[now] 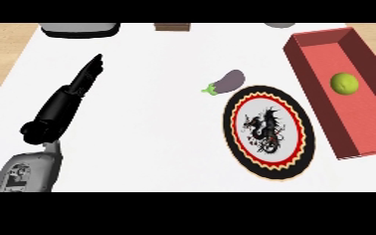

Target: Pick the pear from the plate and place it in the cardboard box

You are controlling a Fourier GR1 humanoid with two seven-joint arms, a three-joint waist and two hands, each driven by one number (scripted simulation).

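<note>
The left hand (71, 95) lies well to the left of the plate (229, 129), its black fingers straight and together, pointing away up the white bench (147, 139), released and holding nothing; the right hand shows nowhere in the view. The round plate with its dragon picture and red toothed ring carries nothing. Just beyond its upper left rim lies a small purple eggplant (228, 82) with a green stalk end, apart from the plate. To the right of the plate stands the long open box (349, 125), reddish in colour, and the pear (344, 83) rests on its floor toward the far end, a round yellow-green fruit clear of the walls. By this the placing looks done. As a thing to handle, the pear is likely light, stiff and smooth-skinned, apt to roll or slip; the best hold would be round its widest part, fingers on one side and thumb opposite.
</note>
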